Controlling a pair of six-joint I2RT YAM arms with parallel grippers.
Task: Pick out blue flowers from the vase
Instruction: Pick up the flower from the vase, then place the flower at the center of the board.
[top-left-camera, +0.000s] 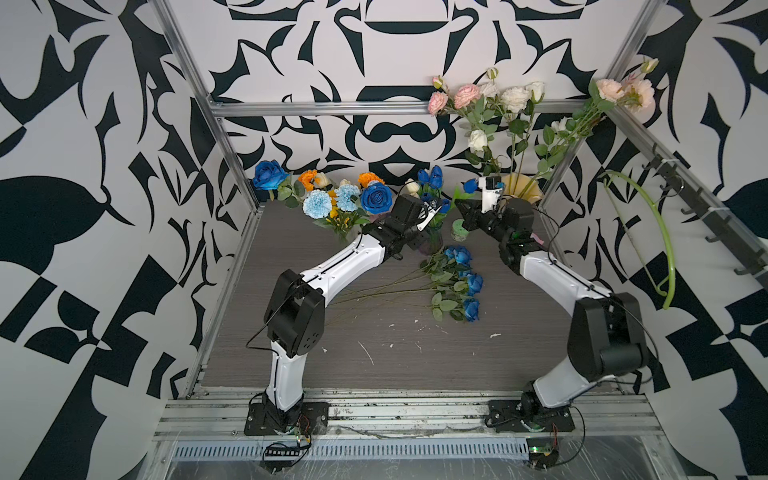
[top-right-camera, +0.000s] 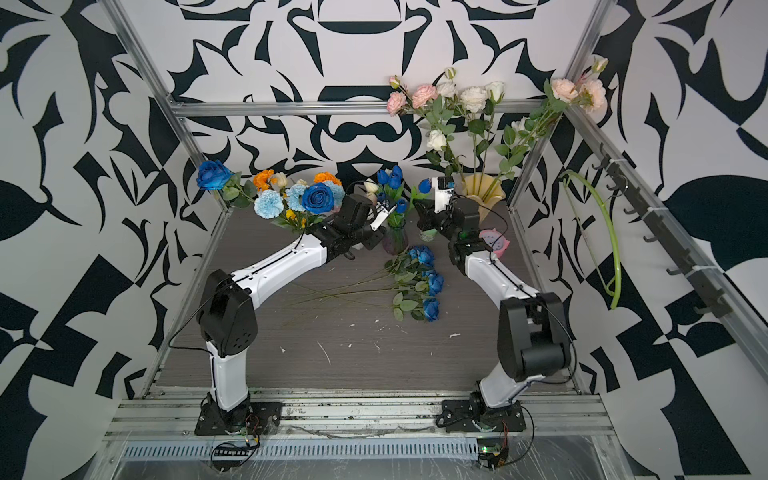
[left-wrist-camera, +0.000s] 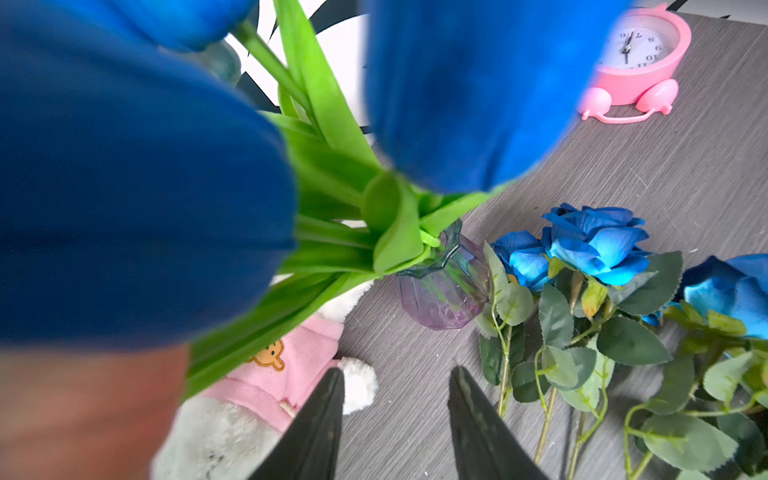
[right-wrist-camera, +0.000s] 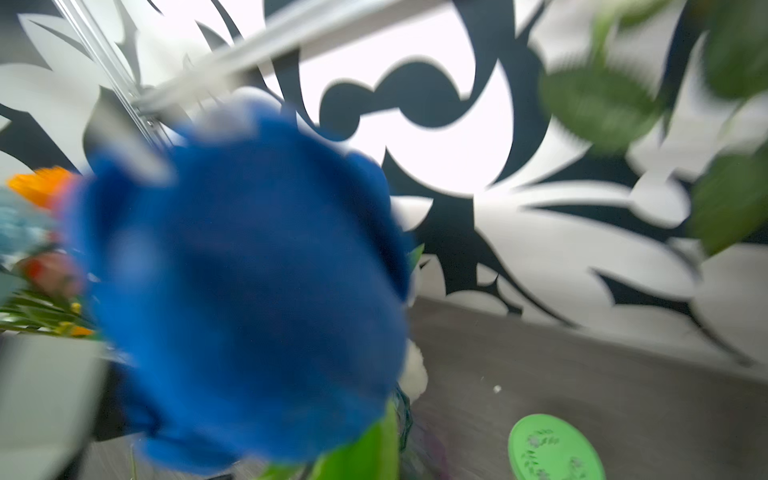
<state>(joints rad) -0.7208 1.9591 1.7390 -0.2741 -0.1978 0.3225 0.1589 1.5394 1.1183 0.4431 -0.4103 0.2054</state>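
Near edge: both arm bases are bolted to an aluminium rail (top-left-camera: 399, 409).
Left gripper (left-wrist-camera: 397, 370): seen with fingers apart and empty, near the purple glass vase (left-wrist-camera: 444, 291), not touching it.
Right gripper (top-left-camera: 485, 190): closed, seemingly on the stem of one blue tulip (top-left-camera: 469, 185).
Done: blue roses (top-left-camera: 465, 282) are laid mid-table.
Left: other tulips (top-left-camera: 432, 178) in that vase; a deep-blue rose (top-left-camera: 376, 198) and pale-blue carnations (top-left-camera: 318, 203) in the far-left bunch.
Surface: grey wood-grain table (top-left-camera: 395, 365), flecked white.
Room: enclosed by black-and-white patterned walls.
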